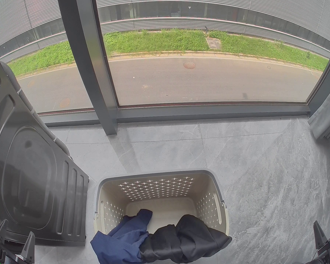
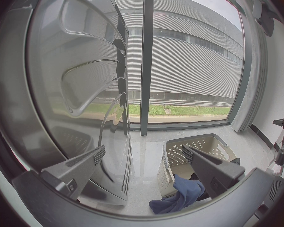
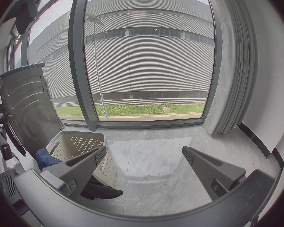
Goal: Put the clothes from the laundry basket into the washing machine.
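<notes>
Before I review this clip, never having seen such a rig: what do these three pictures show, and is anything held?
It is a two-armed robot on wheels. One picture looks down from its head; the others come from a camera on each wrist, so the dark prongs are the left gripper and right gripper, both open, holding nothing. On the tiled floor stands a beige laundry basket, with a blue garment and a black garment draped over its near rim. The ribbed panel on the robot's left is the washing machine.

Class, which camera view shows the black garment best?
Head view: the black garment lies uncovered over the laundry basket's near rim. In the wrist views, the left gripper or right gripper covers part of it.
</notes>
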Controlling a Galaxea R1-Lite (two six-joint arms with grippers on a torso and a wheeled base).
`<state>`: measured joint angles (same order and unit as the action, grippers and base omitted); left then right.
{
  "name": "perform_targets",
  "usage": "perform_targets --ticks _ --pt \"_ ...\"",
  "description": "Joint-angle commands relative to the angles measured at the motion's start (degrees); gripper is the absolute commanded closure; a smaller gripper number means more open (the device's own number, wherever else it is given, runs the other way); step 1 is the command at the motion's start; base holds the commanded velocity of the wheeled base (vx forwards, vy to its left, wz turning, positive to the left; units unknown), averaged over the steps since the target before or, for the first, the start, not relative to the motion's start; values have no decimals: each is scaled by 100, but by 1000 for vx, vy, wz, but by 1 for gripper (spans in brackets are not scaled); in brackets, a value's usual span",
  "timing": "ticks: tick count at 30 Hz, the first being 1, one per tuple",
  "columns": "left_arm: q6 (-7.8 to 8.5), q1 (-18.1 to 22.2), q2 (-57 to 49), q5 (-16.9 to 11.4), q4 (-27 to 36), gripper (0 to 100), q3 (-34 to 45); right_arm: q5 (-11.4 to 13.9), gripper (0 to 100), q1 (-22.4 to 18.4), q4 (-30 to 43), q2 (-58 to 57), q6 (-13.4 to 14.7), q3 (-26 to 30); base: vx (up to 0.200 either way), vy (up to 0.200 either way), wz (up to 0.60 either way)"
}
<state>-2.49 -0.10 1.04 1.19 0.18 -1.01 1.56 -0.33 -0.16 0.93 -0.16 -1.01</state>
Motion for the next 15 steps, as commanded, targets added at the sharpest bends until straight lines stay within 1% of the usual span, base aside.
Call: perform_targets --ticks 1,4,13,15 --pt "-6 1 -95 4 -1 0 92 2 0 7 -2 -57 -2 101 0 0 0" --pt "3 1 -86 4 -1 0 92 2 0 -2 -2 -57 -2 101 0 0 0" --pt "-6 1 -95 4 -1 0 92 2 0 7 -2 -57 -2 101 200 0 0" --pt "-6 1 -95 4 -1 0 92 2 0 -2 -2 -57 -2 101 0 0 0"
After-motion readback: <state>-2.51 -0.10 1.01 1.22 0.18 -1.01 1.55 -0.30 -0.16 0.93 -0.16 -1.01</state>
